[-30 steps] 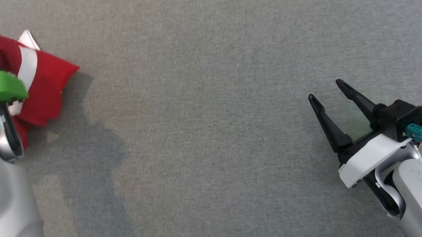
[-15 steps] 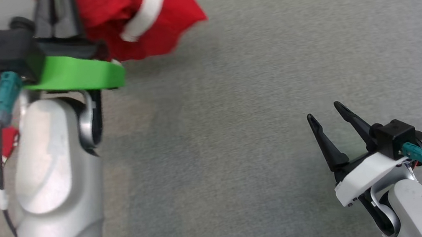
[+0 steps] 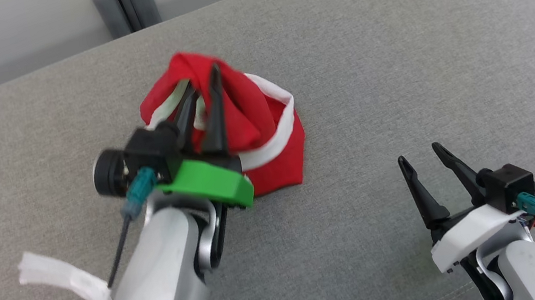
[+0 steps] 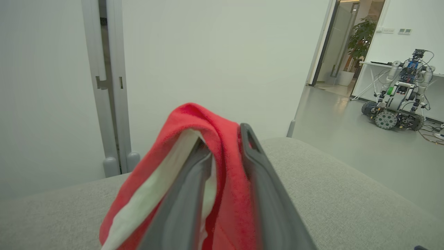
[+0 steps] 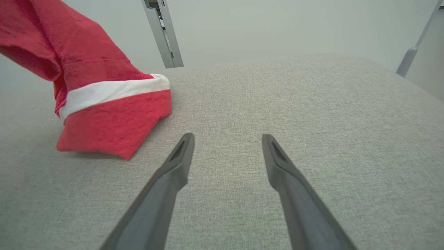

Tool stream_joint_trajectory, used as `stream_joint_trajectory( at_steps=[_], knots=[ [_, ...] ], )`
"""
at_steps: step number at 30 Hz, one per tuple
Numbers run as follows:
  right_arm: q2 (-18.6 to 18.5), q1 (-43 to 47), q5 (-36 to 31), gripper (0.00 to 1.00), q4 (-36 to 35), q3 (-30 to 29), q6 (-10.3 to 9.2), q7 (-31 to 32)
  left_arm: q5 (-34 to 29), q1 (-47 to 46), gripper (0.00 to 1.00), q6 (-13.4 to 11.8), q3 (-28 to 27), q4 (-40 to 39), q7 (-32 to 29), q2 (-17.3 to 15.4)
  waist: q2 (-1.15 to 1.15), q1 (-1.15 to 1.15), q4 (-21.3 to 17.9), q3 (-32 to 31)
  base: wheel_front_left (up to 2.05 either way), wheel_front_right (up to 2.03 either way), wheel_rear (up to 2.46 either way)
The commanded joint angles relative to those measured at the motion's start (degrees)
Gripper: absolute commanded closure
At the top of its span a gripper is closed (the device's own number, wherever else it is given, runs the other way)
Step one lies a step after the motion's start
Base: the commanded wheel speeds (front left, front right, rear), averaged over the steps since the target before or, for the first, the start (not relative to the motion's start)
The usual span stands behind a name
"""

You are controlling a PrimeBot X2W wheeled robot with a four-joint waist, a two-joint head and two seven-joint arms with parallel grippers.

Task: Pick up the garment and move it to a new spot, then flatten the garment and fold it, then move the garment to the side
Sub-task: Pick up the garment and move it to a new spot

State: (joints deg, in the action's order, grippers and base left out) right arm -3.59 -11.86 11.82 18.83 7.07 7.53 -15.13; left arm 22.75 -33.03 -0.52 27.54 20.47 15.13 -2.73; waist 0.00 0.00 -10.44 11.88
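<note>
While the left gripper point(image 3: 205, 76), centre-left, pinches the garment point(image 3: 278, 167) by its peak between near-closed fingers, apparently to lower it mid-frame onto the grey cushion point(image 3: 389, 34), the right gripper point(image 3: 418, 153) at lower right waits wide open for flattening.

Robotics lab. To the right of the doorway point(image 4: 327, 52), a second wheeled robot point(image 4: 397, 104) stands among loose cables point(image 4: 432, 131) on a smooth grey floor point(image 4: 347, 139), beside a white bench point(image 4: 376, 64) and a potted plant point(image 4: 360, 38).

A grey fabric cushion point(image 3: 390, 44) sits before a pale wall point(image 4: 208, 52) and grey door post point(image 4: 114, 104), with smooth grey floor point(image 4: 347, 146) beyond its right edge.
</note>
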Motion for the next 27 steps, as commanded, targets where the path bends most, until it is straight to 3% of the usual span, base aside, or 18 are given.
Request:
stream_joint_trajectory(
  at_steps=[1, 7, 18, 27],
  knots=[
    [-0.01, 1.07, -0.12, 0.0, -0.15, -0.48, -0.08, -0.03, -0.62, 2.42, 0.0, -0.94, -0.5, 0.18, 0.04, -0.34, 0.0, 0.0, -0.02, -1.04, 0.0, 0.0, 0.0],
    [0.12, 2.04, -0.4, 0.0, 0.12, -1.1, -0.08, -0.03, -2.4, 10.93, 0.0, -3.0, -4.45, 1.16, 0.04, -0.32, 0.0, 0.0, 1.33, -3.16, 0.0, 0.0, 0.0],
    [0.42, 5.08, -0.85, 0.0, 0.51, -1.95, -0.08, -0.03, -6.46, 24.46, 0.0, -2.44, -14.01, 1.24, 0.04, -0.28, 0.0, 0.0, 3.62, -7.82, 0.0, 0.0, 0.0],
    [0.53, 7.84, -1.22, 0.0, 0.91, -1.76, -0.08, -0.03, -7.2, 32.53, 0.0, -1.9, -16.4, -0.05, 0.04, -0.28, 0.0, 0.0, 4.2, -10.41, 0.0, 0.0, 0.0]
  ],
)
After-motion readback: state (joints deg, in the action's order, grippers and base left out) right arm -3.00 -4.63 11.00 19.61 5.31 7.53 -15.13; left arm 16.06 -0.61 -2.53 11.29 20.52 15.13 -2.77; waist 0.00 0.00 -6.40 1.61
